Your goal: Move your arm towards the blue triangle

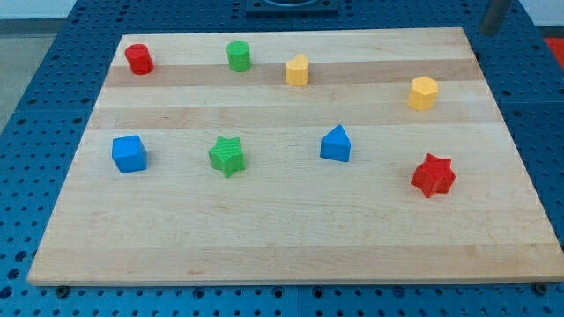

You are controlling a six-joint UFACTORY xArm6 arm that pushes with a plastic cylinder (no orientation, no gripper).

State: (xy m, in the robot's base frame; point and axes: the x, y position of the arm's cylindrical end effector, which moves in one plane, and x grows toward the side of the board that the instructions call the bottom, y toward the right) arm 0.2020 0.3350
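Camera view is showing the blue triangular block (pixel 336 144) sitting right of centre on the pale wooden counter (pixel 291 238), untouched. Left of that triangle, a green star block (pixel 227 156) and a blue cube (pixel 129 153) are lining up. Above it, a red cylinder (pixel 138 59), a green cylinder (pixel 238 55) and two yellow blocks (pixel 298 70) (pixel 423 92) are waiting. Lower right of it, a red star block (pixel 433 175) is resting. My tip isn't showing clearly; a dark rod-like shape (pixel 492 16) is hanging at the top right corner, well apart from the triangle.
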